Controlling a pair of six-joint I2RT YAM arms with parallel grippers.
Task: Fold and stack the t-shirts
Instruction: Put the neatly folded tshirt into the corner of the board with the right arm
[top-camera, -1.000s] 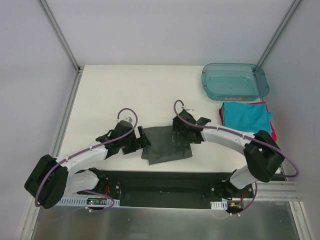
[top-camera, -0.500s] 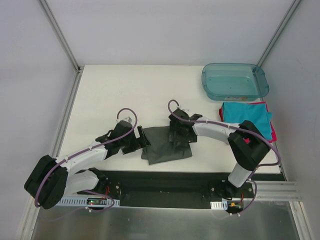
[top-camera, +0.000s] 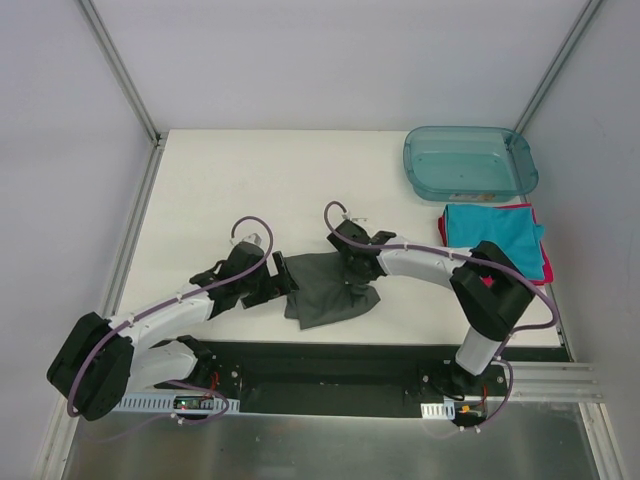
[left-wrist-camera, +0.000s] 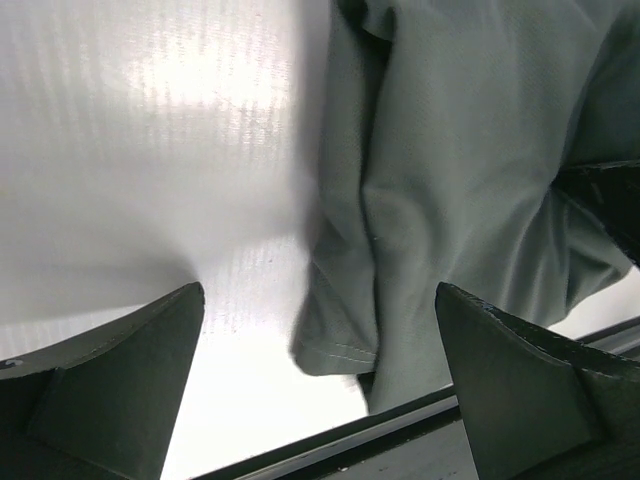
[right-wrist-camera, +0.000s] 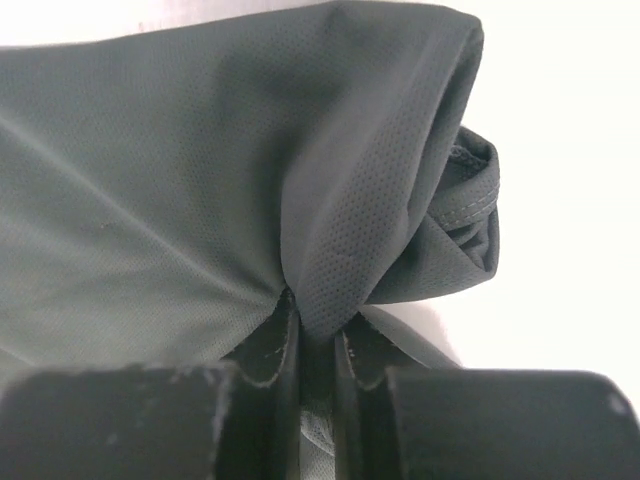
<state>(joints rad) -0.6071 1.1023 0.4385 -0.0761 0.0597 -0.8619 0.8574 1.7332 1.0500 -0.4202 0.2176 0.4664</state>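
Note:
The dark charcoal-grey t-shirt (top-camera: 322, 295) lies crumpled on the white table near the front edge. My right gripper (top-camera: 353, 270) is at the shirt's upper right part; in the right wrist view the gripper (right-wrist-camera: 315, 335) is shut on a pinched ridge of the grey fabric (right-wrist-camera: 150, 180). My left gripper (top-camera: 284, 278) sits at the shirt's left edge, open. In the left wrist view its fingers (left-wrist-camera: 110, 390) straddle the hemmed corner of the shirt (left-wrist-camera: 460, 170) without touching it. A folded teal t-shirt (top-camera: 492, 235) lies on a red-pink one (top-camera: 546, 266) at the right.
A translucent teal plastic tub (top-camera: 468, 162) stands at the back right, just behind the folded stack. The black base rail (top-camera: 320, 365) runs along the table's near edge, close below the grey shirt. Metal frame posts rise at both back corners.
My right gripper has moved left along the grey shirt's top edge and shut on a fold of it, bunching the cloth. The left gripper has stayed open in place.

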